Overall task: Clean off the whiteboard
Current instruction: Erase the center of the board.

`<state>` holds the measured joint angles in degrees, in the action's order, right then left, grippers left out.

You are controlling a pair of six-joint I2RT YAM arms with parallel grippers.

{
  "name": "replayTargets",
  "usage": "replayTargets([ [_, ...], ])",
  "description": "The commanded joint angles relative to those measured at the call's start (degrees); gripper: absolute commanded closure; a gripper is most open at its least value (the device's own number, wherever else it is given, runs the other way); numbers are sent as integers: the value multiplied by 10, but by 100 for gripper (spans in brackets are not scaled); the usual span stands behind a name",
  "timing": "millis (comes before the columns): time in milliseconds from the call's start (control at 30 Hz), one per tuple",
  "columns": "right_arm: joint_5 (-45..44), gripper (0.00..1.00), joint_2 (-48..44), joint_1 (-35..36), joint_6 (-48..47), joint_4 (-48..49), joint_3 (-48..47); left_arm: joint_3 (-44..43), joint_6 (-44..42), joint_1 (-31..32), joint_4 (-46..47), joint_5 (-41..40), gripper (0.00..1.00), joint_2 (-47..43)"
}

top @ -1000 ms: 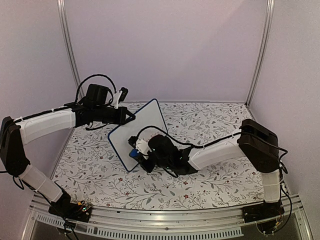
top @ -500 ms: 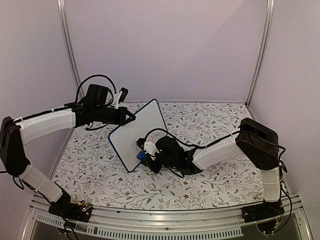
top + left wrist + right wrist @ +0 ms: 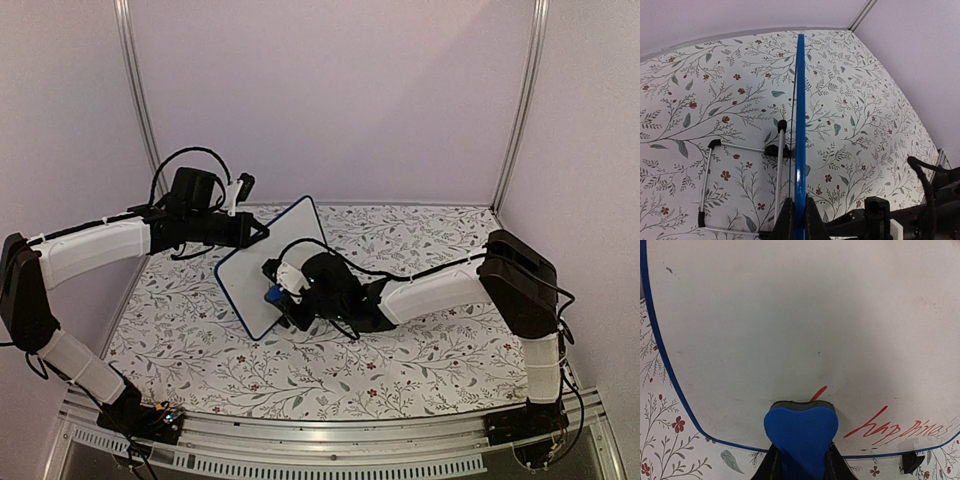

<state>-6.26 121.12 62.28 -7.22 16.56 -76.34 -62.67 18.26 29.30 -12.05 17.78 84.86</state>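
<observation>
From above, we are watching the small white rectangular whiteboard with rounded corners and a thin blue edge (image 3: 268,262) standing tilted on the floral-patterned tablecloth (image 3: 190,335), left of the middle of the table. The left gripper (image 3: 262,233) is reaching in from the left and pinching the board's upper edge, while the right gripper (image 3: 274,296) is coming across from the right, pressed together on a small blue foam eraser (image 3: 269,296) that is meeting the board's face low down. Switching to the left wrist camera, we are looking straight along the whiteboard (image 3: 800,115) edge-on, a bright blue line running up the picture, with the left gripper (image 3: 796,220) clamping it from both sides at the bottom. A thin silver wire stand with black caps (image 3: 780,165) is lying on the cloth just to the left of the board. Over to the right wrist camera, the whiteboard (image 3: 790,315) is filling nearly the whole view, and the right gripper (image 3: 801,462) is squeezing the heart-shaped blue eraser (image 3: 801,430), whose dark top edge is touching the white face beside a short red stroke (image 3: 818,393). Red handwriting (image 3: 900,430) is showing along the board's lower right, and a little black foot (image 3: 910,461) is peeking out beneath that corner.
</observation>
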Motion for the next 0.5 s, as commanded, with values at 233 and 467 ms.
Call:
replayTargets([
  [233, -15, 83, -24, -14, -15, 52, -52, 12, 20, 11, -40, 34, 100, 5],
  [467, -20, 84, -57, -14, -14, 81, -36, 12, 20, 10, -40, 34, 100, 7],
])
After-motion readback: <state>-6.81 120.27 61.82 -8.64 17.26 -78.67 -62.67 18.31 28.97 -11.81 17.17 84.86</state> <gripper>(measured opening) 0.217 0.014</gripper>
